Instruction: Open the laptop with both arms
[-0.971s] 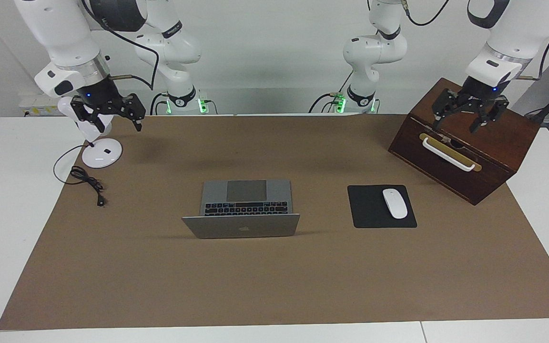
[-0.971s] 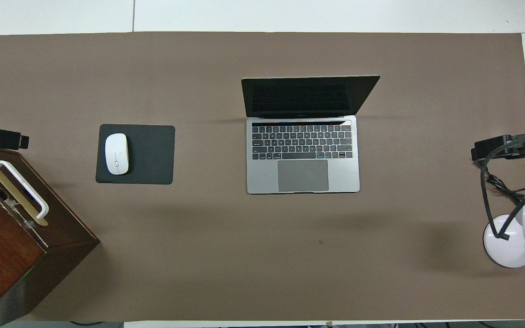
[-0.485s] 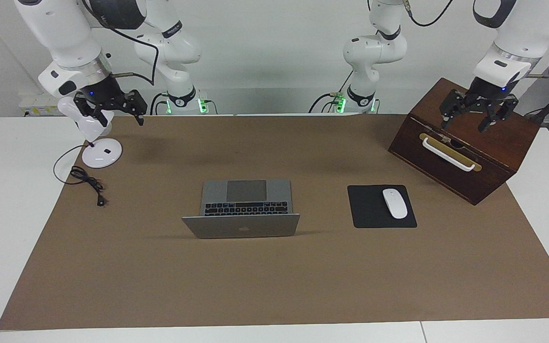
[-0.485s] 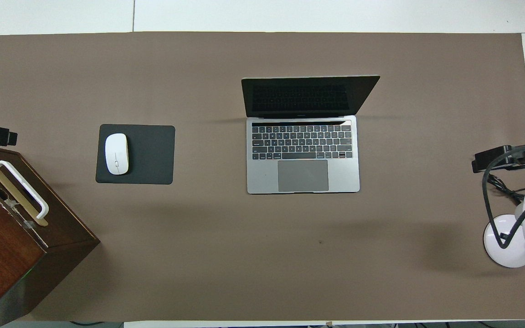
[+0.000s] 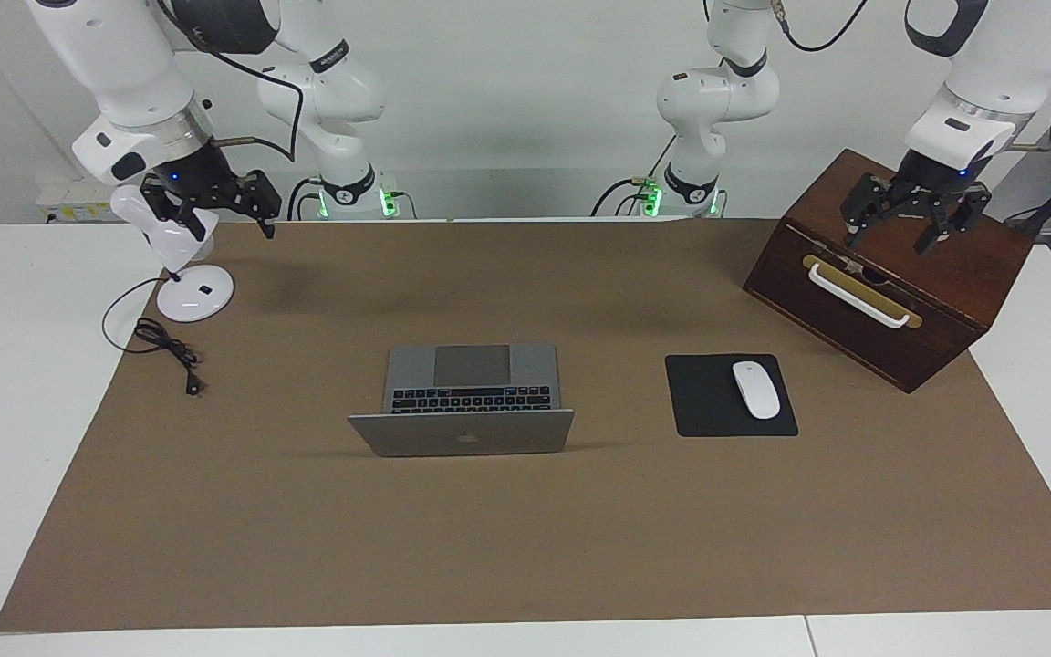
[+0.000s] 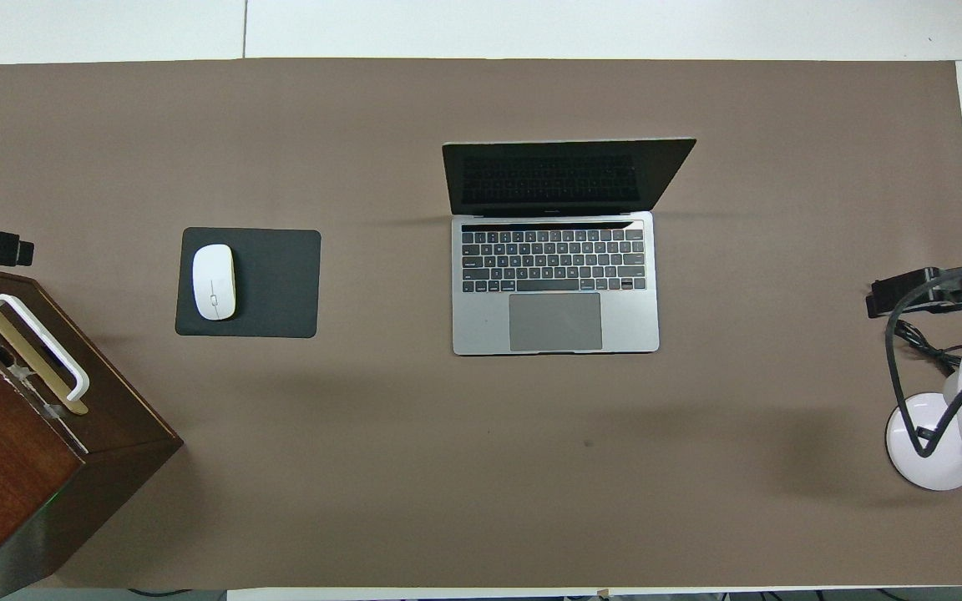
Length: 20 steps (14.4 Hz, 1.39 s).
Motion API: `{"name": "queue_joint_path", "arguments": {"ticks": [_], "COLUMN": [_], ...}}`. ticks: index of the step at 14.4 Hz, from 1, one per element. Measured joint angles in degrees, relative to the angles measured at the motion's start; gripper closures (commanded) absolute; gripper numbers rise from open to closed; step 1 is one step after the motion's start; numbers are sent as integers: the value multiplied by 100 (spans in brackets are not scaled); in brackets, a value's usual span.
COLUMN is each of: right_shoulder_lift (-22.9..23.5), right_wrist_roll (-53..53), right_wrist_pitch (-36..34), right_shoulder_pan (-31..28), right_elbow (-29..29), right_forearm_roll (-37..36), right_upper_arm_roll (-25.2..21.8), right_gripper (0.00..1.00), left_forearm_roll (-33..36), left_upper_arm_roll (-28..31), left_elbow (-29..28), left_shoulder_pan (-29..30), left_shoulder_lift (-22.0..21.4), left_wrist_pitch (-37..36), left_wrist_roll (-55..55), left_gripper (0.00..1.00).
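The fingers of the left gripper (image 5: 913, 219) are spread and empty above the dark wooden box with a white handle (image 5: 881, 274); those of the right gripper (image 5: 211, 208) are likewise spread and empty over the white desk lamp (image 5: 181, 265). The slim silver-grey laptop with black keys (image 5: 466, 401) is seen mid-table on the brown mat (image 5: 525, 529), its lid already raised, beside the black mouse pad (image 5: 731, 395). It is judged stiff, smooth, slippery and fragile at the screen; the lid edge would be taken while the base is pressed down.
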Motion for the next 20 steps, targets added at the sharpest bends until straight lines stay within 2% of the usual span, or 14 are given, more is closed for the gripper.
{"name": "queue_joint_path", "arguments": {"ticks": [13, 20], "right_shoulder_lift": [-4, -4], "right_wrist_roll": [-23, -666], "right_wrist_pitch": [0, 9], "right_shoulder_pan": [0, 0], "right_elbow": [6, 14], "right_forearm_roll": [0, -2], "right_upper_arm_roll": [0, 0], "right_gripper": [0, 0], "left_forearm_roll": [0, 0], "left_upper_arm_roll": [-6, -9], "left_elbow": [0, 0], "left_shoulder_pan": [0, 0], "left_shoulder_lift": [0, 0], "left_wrist_pitch": [-35, -37], "left_wrist_roll": [-704, -717], "left_gripper": [0, 0]}}
